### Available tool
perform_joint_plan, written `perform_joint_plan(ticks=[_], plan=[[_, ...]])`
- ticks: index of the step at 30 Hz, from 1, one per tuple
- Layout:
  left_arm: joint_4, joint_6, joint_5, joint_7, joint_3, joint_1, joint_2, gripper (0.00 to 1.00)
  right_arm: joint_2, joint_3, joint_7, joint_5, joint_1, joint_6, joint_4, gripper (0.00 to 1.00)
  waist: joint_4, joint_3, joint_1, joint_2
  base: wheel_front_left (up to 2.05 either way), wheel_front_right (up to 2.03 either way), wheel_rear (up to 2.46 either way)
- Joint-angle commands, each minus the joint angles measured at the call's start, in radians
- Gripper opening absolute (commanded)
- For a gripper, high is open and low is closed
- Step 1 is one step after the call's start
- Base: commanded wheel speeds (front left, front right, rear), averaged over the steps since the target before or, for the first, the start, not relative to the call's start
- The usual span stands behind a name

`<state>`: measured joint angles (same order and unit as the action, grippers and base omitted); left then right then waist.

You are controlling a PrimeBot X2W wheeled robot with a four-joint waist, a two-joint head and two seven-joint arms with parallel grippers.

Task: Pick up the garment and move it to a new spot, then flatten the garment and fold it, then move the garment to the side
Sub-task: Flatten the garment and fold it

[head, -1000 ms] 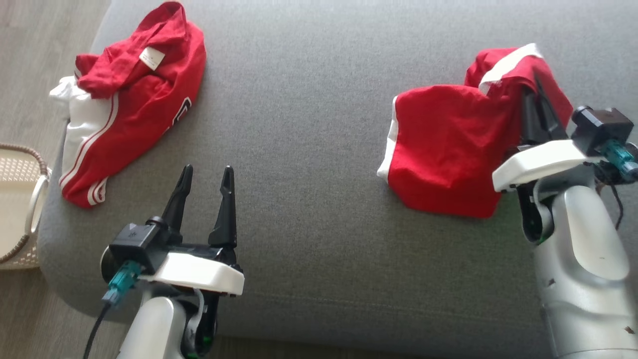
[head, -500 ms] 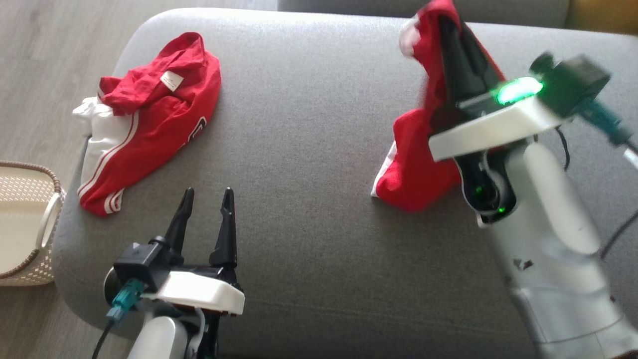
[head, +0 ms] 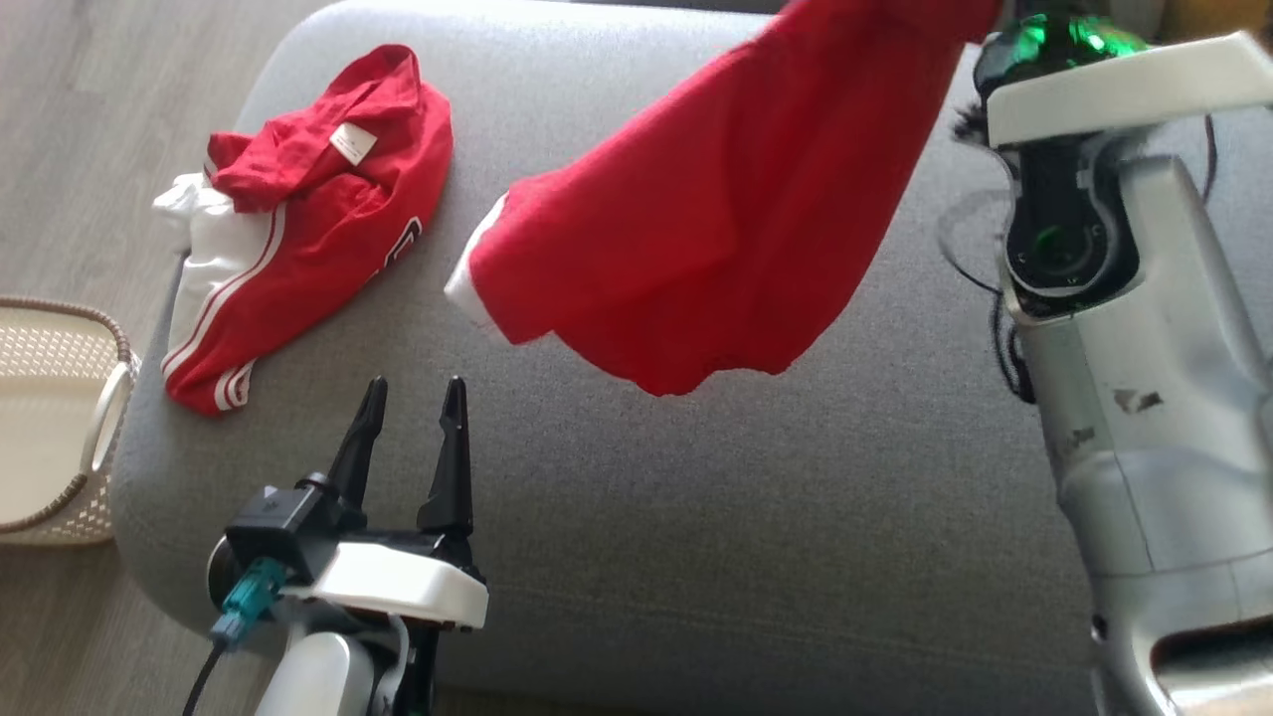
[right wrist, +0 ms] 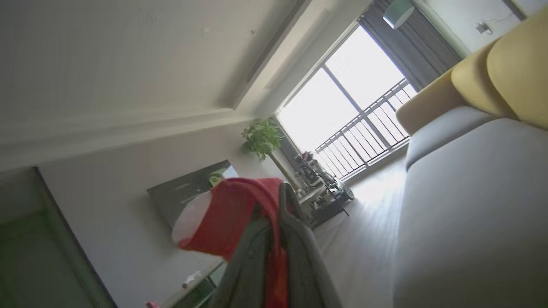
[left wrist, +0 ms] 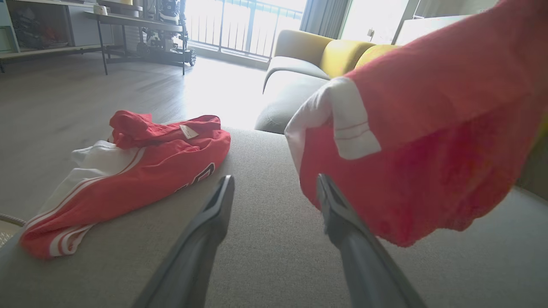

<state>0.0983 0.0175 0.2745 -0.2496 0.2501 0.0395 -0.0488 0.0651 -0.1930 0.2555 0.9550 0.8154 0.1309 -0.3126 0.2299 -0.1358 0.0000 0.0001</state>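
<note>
Head view: the garment [head: 716, 229] is hanging in the air over the grey sofa [head: 696, 557], its top running off the upper edge beside the right arm [head: 1124, 298]. The left gripper [head: 413, 383] is hovering low over the sofa's near left part, fingers spread and holding nothing. A second garment [head: 298, 209], red and white, is lying crumpled at the sofa's far left corner, and a basket [head: 50, 418] is sitting on the floor beside it.

Left wrist view: the left gripper [left wrist: 274, 179] is standing open. The garment [left wrist: 428, 141] is dangling just past its right finger, and the second garment [left wrist: 141, 171] is lying to the left.

Right wrist view: the right gripper [right wrist: 280, 192] is pointing toward the ceiling, pinching the garment [right wrist: 227, 218] between closed fingers.
</note>
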Motion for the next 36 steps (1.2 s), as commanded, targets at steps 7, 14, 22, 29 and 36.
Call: perform_joint_plan(ticks=[7, 14, 22, 29, 36], plan=[[-0.038, 0.001, 0.003, -0.012, -0.024, 0.048, -0.001, 1.00, 0.034, 0.281, 0.006, -0.468, 0.061, 0.000, -0.447, 0.00, -0.010, -0.058, 0.0000, -0.0001, 0.00, 0.00, 0.00], [-0.030, -0.003, -0.001, -0.012, -0.018, 0.069, -0.001, 1.00, 0.050, 0.770, 0.006, -0.859, 0.086, 0.000, -0.605, 0.00, -0.036, -0.081, 0.0000, -0.0001, 0.00, 0.00, 0.00], [-0.020, -0.007, -0.006, -0.012, -0.015, 0.074, -0.001, 1.00, -0.013, 1.114, -0.018, -1.237, 0.112, 0.000, -0.579, 1.00, -0.069, -0.063, 0.0000, -0.0001, 0.00, 0.00, 0.00], [-0.018, -0.005, -0.007, -0.012, -0.017, 0.059, -0.001, 1.00, -0.015, 0.838, 0.005, -1.176, 0.171, 0.000, -0.666, 1.00, -0.090, -0.018, 0.0000, -0.0001, 0.00, 0.00, 0.00], [-0.026, 0.003, -0.006, -0.012, -0.039, 0.029, -0.001, 1.00, -0.015, 0.308, 0.006, -0.849, -0.099, 0.000, -0.359, 1.00, -0.121, 0.040, 0.0000, -0.0001, 0.00, 0.00, 0.00]])
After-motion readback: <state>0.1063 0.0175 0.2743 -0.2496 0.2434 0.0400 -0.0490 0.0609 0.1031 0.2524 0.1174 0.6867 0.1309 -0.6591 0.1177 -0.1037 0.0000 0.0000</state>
